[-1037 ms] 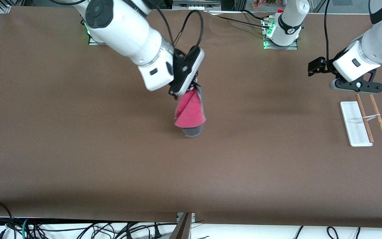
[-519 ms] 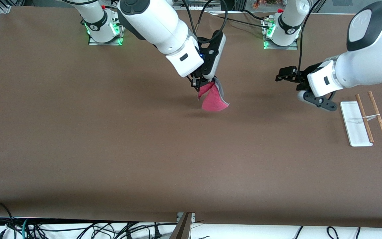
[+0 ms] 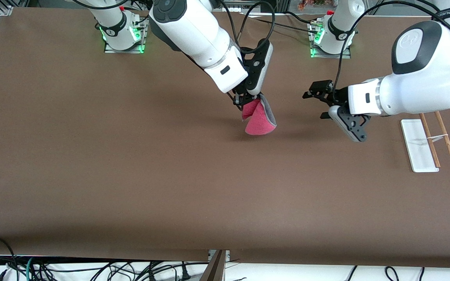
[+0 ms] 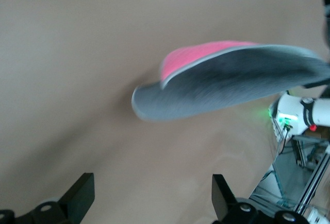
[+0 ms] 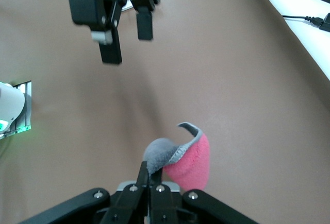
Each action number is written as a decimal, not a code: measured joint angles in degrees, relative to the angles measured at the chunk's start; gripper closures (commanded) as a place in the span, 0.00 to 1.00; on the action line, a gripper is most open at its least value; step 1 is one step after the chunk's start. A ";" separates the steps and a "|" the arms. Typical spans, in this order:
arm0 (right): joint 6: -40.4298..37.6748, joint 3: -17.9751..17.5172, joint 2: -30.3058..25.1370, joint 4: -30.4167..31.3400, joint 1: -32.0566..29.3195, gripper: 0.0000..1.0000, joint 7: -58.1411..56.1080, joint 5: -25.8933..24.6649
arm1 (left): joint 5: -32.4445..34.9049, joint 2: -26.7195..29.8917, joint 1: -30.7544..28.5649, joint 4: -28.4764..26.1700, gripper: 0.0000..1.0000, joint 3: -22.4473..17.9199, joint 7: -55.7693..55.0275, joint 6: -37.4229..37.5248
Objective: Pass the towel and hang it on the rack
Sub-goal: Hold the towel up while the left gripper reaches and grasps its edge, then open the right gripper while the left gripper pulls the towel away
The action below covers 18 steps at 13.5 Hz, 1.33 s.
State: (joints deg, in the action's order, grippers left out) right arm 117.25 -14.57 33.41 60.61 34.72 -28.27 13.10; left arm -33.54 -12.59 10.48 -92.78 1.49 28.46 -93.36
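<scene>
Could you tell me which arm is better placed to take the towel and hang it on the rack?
Likely the left. Its open left gripper faces the towel hanging from the shut right gripper, and the rack stands at its end of the table.

I see even, bright overhead light on the table [image 3: 92, 175], with soft shadows under both arms. Green lamps glow at the arm bases [image 3: 123, 35]. My left wrist view smears the towel [image 4: 232, 80]; the front view stays crisp.
</scene>
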 measured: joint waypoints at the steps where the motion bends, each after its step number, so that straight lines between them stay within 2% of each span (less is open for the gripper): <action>1: 0.42 0.00 0.10 0.00 0.06 1.00 0.00 0.00 | -0.66 -0.76 0.40 -0.01 0.01 0.16 4.02 -1.62; 3: 0.61 0.01 0.11 0.00 0.07 1.00 0.00 -0.01 | -3.26 -3.53 1.07 -0.05 0.04 0.33 13.38 -5.60; 6: 0.68 0.01 0.11 0.00 0.07 1.00 0.00 -0.01 | -8.68 -8.86 2.05 -0.06 0.02 0.48 26.54 -12.45; 9: 0.71 0.01 0.11 0.00 0.07 1.00 0.00 -0.01 | -14.17 -11.62 3.74 -0.02 0.05 0.71 30.95 -15.63; 10: 0.71 0.01 0.11 0.00 0.07 1.00 0.00 -0.01 | -14.64 -11.87 4.44 -0.02 0.10 0.83 32.01 -16.86; 11: 0.72 0.01 0.11 0.00 0.07 1.00 0.00 -0.01 | -15.10 -11.96 4.93 -0.01 0.29 0.84 32.94 -17.64; 12: 0.72 0.01 0.11 0.00 0.07 1.00 0.00 -0.01 | -16.21 -12.03 5.12 -0.01 0.65 0.84 34.12 -18.00; 13: 0.74 0.01 0.11 0.00 0.07 1.00 0.00 -0.01 | -17.45 -12.11 5.13 -0.01 0.88 0.83 35.63 -18.13; 14: 0.77 0.01 0.11 0.00 0.07 1.00 0.00 -0.01 | -18.03 -12.22 5.13 -0.01 1.00 0.79 36.91 -18.18; 18: 0.84 0.04 0.11 0.00 0.07 1.00 0.00 -0.02 | -18.20 -12.62 5.09 -0.01 1.00 0.76 39.19 -18.19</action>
State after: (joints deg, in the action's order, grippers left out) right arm 118.09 -14.53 33.52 60.61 34.79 -28.27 13.08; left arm -51.74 -25.21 15.58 -92.79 2.25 67.65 -111.55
